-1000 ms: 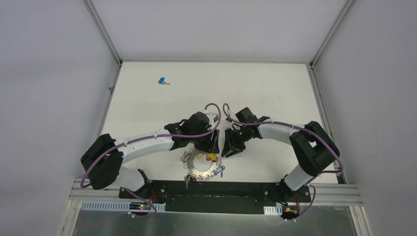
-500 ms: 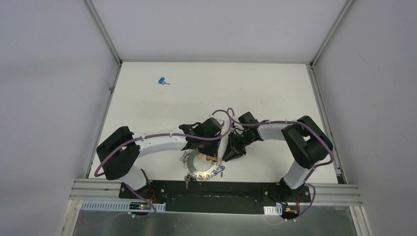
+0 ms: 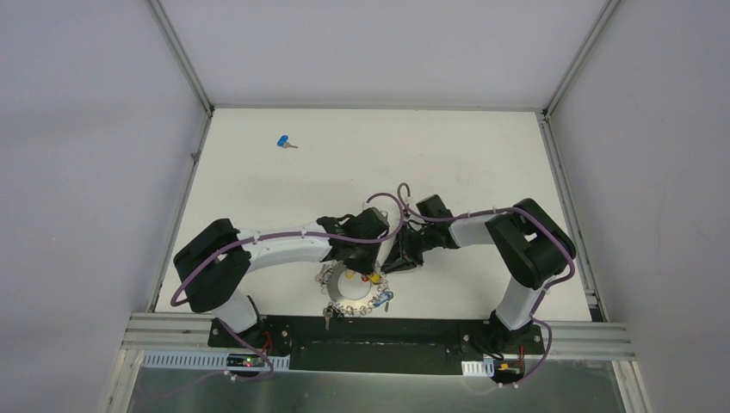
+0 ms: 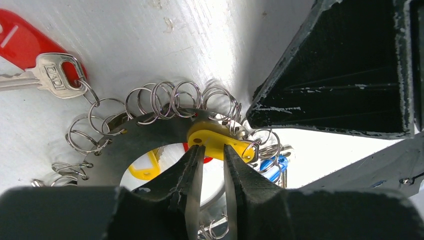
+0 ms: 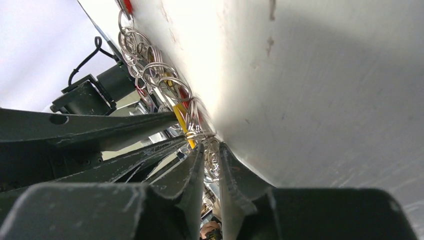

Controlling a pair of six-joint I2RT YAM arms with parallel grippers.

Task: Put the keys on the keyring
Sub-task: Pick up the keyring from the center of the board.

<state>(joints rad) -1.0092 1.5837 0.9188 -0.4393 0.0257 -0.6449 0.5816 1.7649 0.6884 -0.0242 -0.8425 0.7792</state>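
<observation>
Both arms are bent in over the keyring [image 4: 150, 134], a grey ring lying flat on the white counter [image 3: 448, 155] with small wire rings [image 4: 170, 99] fringing its rim.

The left claw [image 4: 212, 156] points down at the ring's far edge. Its jaws stand only a slim gap apart, and I can see nothing pinched between them. Right at its tips, lying across the grey rim, is the yellow-headed key [image 4: 216, 140]. Past the tips and off to the left, a red-headed key [image 4: 22, 35] rests on the counter, hooked to one of the wire rings. A blue head [image 4: 274, 167] peeks out just to the right of the tips.

The right claw [image 5: 211, 156] sits close against the left one, on its right, nearly touching it. It comes in low along the counter to the same stretch of rim. Its jaws are almost together, and a wire ring stands in the narrow gap. I cannot tell whether it is truly clamped or just lying between them.

The loose blue-headed key [image 3: 283, 141] lies alone on the counter, well beyond the left claw and away to its left, far from both claws and from the keyring.
</observation>
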